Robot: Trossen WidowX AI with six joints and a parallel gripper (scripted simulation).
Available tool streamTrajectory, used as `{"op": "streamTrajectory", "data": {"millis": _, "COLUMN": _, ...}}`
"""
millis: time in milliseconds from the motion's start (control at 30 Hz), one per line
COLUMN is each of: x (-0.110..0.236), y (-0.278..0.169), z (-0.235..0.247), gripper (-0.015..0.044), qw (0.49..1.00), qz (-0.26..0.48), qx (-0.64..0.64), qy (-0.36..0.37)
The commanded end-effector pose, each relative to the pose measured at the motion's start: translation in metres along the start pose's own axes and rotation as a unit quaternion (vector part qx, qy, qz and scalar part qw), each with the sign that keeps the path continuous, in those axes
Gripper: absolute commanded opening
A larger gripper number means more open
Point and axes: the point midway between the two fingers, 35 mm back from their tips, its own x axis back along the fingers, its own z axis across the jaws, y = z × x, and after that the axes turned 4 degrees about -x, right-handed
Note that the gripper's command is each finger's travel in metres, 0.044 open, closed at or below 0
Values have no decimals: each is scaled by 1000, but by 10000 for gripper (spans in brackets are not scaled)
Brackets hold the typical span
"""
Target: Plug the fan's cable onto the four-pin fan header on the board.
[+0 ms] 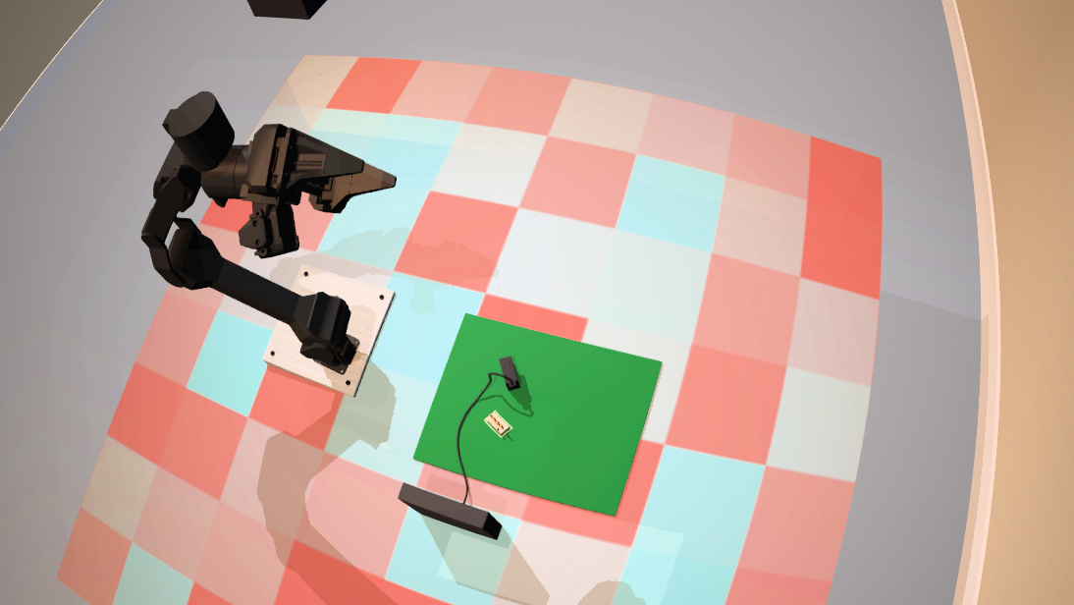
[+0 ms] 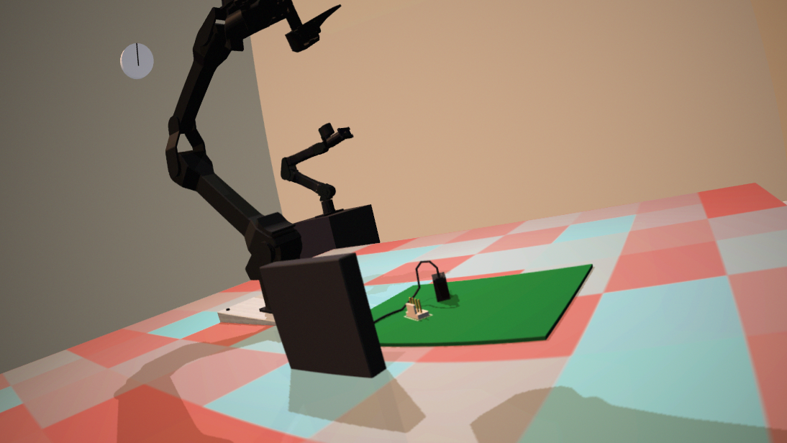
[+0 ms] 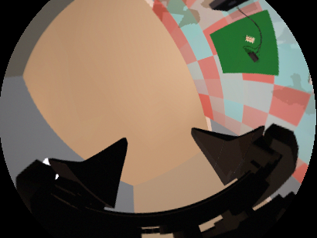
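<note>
The fan's plug (image 1: 509, 371) (image 2: 441, 287) (image 3: 253, 56), a small black block, stands on the green board (image 1: 586, 420) (image 2: 496, 313) (image 3: 232, 54), nearly upright and a little tilted in the exterior view. The cream four-pin header (image 1: 497, 424) (image 2: 417, 311) (image 3: 250, 39) is apart from it, its pins bare. A thin black cable (image 1: 458, 443) runs from the plug to the fan (image 1: 449, 511) (image 2: 319, 318) (image 3: 228, 4), a dark slab beside the board. My gripper (image 1: 378, 173) (image 3: 160, 136) is open and empty, high up and far from plug and board; the exterior view cuts part of it off.
The arm's base stands on a pale wooden plate (image 1: 289, 342) (image 2: 237, 312) left of the board in the top view. The fan stands upright at the board's near edge in the exterior view. A second arm on a dark box (image 2: 355, 226) stands in the background.
</note>
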Motion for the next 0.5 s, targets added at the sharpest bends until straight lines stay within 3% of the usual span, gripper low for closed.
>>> {"op": "streamTrajectory", "data": {"millis": 0, "x": -50, "y": 26, "z": -43, "gripper": 440, "qw": 990, "qz": -51, "qx": 75, "qy": -112}}
{"op": "streamTrajectory", "data": {"millis": 233, "x": -107, "y": 79, "z": -125, "gripper": 440, "qw": 926, "qz": -93, "qx": 179, "qy": -320}}
{"op": "streamTrajectory", "data": {"millis": 467, "x": -125, "y": 138, "z": -217, "gripper": 440, "qw": 798, "qz": -69, "qx": 238, "qy": -550}}
